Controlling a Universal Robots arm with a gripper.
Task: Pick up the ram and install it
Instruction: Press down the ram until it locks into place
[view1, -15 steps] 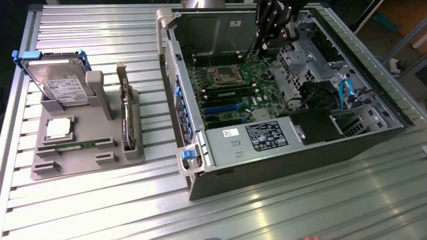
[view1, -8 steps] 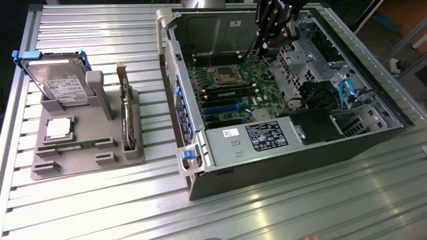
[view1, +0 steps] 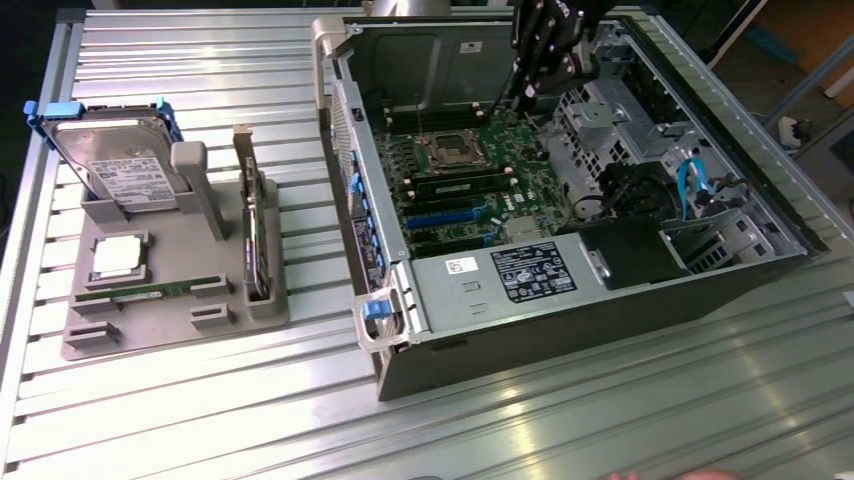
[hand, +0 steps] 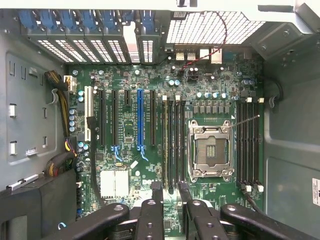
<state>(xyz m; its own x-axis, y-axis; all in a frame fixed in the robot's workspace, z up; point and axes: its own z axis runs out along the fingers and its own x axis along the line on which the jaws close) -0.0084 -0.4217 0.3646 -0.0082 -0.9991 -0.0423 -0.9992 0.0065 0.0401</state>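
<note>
Exterior view: the ram (view1: 131, 291) stood on its long edge between two slotted holders along the near edge of the grey tray (view1: 174, 325), lower left of frame. It sat just below the processor chip (view1: 118, 255), with the hard drive (view1: 114, 165) further up and the expansion card (view1: 250, 230) on edge to the right. It was not picked up yet. The gripper (view1: 534, 92) hung at upper centre-right, inside the open computer case (view1: 601, 290) above the motherboard (view1: 467, 190), well apart from the ram. Wrist view: the gripper (hand: 170, 189) had its fingers (hand: 152, 200) parted with nothing between them. It looked down on the long memory slots (hand: 172, 145) beside the bare CPU socket (hand: 210, 150). Handling, as a judgement: the ram is likely light, thin and stiff but fragile, so chips and contact edge shouldn't be squeezed. The best hold looks like across the top long edge near mid-length, kept square so it doesn't tilt.
</note>
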